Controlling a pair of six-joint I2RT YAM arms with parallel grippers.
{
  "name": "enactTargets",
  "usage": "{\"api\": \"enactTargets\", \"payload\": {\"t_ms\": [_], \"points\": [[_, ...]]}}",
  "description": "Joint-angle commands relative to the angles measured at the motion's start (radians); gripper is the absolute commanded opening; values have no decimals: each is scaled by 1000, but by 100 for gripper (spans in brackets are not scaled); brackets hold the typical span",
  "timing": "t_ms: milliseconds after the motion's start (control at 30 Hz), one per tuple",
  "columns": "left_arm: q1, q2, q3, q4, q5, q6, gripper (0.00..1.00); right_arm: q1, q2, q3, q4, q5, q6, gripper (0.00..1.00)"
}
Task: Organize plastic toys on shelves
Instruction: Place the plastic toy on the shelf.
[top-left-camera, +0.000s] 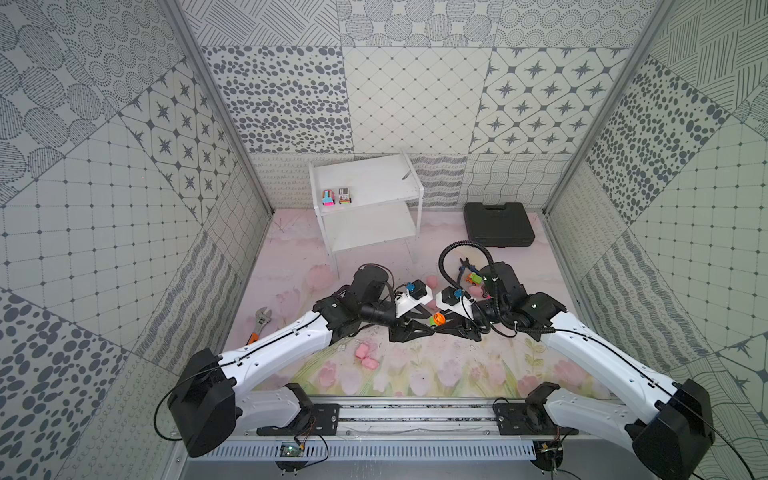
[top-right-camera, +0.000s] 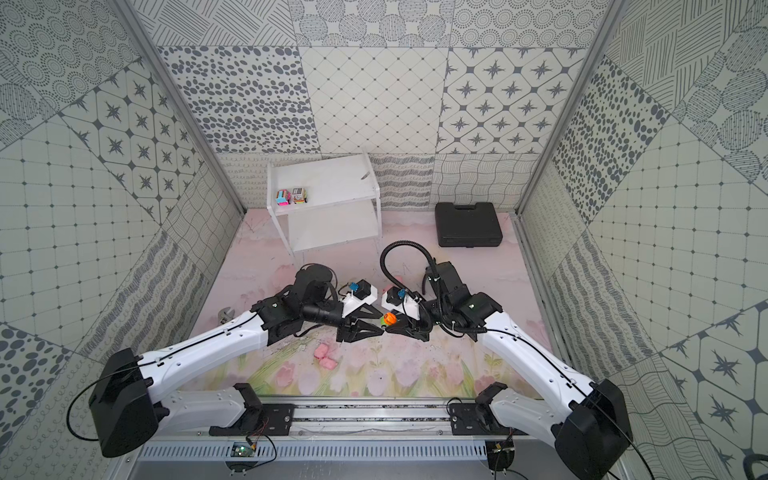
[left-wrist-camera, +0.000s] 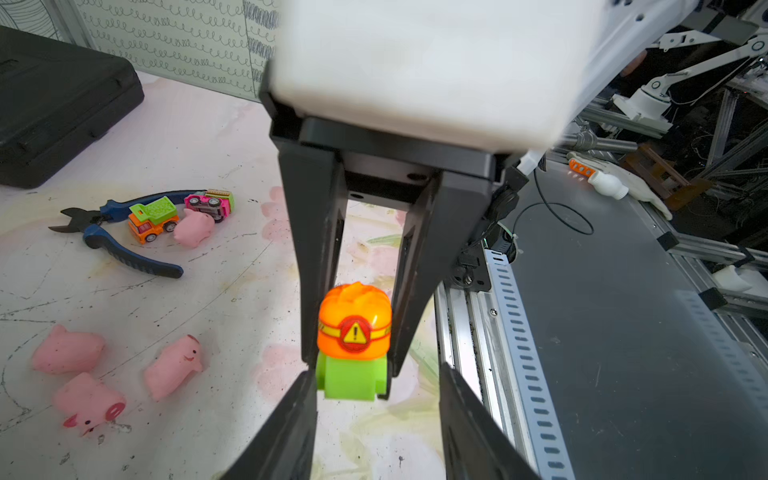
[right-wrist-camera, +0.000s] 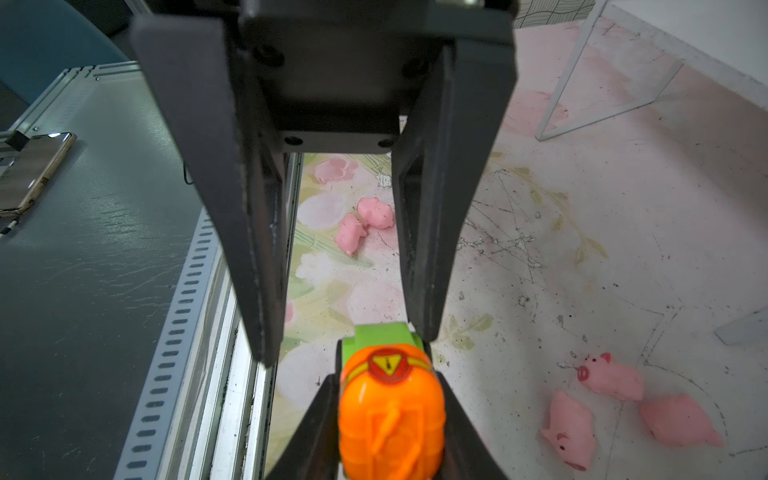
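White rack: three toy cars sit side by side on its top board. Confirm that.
Not quite: the count is wrong. Two toy cars, not three, sit side by side on the top board of the white rack: a pink car and a grey car. Both top views show this.

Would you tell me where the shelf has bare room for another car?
The top board is bare right of the pink-teal car and grey car, through to its right edge. The lower board, where visible, is bare. Only the top's front left corner is crowded.
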Motion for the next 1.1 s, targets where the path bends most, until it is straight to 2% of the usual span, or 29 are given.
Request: {"api": "enactTargets", "payload": {"t_ms": [0,167,433,633,767,1067], "points": [[11,-17,-10,76,10,-24,49,8,-26,2,77,-72,22,36],[22,-24,-13,66,3,-18,45,10,-34,2,81,-82,30,36],[39,-33,-14,55,-35,-1,49,13,-39,2,79,-87,35,36],[42,-27,-13,80,7,-30,47,22,-31,7,83,-83,33,36],[42,-15,-10,82,33,-44,41,27,-27,6,96,-77,39,37],[42,-1,1,91,41,-47,40,30,-8,11,104,-73,40,37]]}}
